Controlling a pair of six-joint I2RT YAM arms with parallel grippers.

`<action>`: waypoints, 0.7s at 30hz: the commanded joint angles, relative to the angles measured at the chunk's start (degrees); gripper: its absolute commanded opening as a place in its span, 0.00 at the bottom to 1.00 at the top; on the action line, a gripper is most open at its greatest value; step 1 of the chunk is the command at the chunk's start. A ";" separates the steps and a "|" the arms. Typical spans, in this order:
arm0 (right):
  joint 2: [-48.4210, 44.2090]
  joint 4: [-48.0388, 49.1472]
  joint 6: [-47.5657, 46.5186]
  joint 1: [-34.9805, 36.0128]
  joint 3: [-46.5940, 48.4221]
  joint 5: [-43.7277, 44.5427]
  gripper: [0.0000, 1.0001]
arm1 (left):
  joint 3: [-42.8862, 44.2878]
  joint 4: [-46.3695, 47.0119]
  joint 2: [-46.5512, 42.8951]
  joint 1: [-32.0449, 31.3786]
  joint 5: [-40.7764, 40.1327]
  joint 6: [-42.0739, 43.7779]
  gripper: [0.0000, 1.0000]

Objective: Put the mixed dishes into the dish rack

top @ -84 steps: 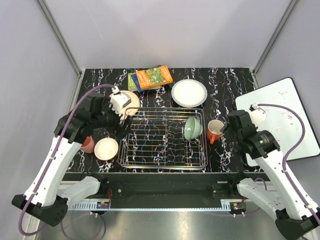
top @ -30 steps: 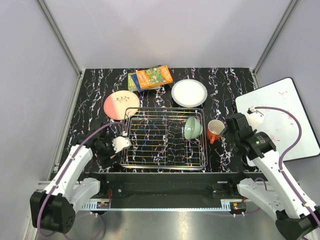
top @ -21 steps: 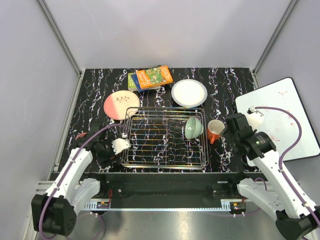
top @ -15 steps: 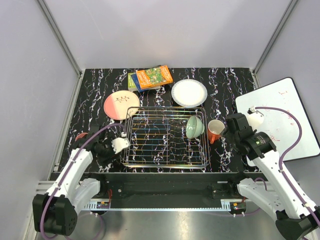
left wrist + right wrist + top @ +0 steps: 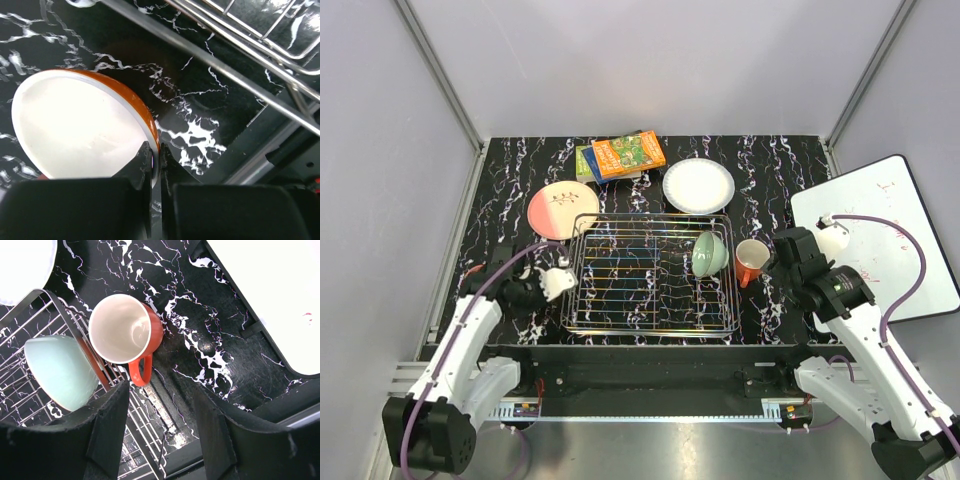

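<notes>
My left gripper is shut on the rim of the orange bowl with white inside, one finger inside the rim and one outside. From above, the left gripper sits just left of the dish rack and hides that bowl. A pale green bowl leans on its side in the rack's right end. The orange-red mug stands just right of the rack, handle towards the front, and my open right gripper hovers short of it. The pink-and-cream plate and white plate lie behind the rack.
Colourful books are stacked at the back. A white board lies at the table's right edge, close to the right arm. The rack's wire edge runs close past the held bowl.
The left gripper has closed from open onto the orange bowl's rim, and the left wrist has shifted down and towards the front edge. The right arm has stayed put.
</notes>
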 commanded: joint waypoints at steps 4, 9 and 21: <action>-0.12 1.65 0.48 -0.30 0.14 0.85 0.61 | 26.21 -4.37 1.17 0.29 6.59 -9.10 0.00; 1.11 2.53 0.22 -0.21 0.75 0.59 0.61 | 47.91 -2.45 7.50 0.29 20.10 -30.52 0.00; 1.11 4.38 0.83 -0.30 1.19 0.77 0.61 | 41.37 54.15 12.14 -28.06 31.05 -95.75 0.00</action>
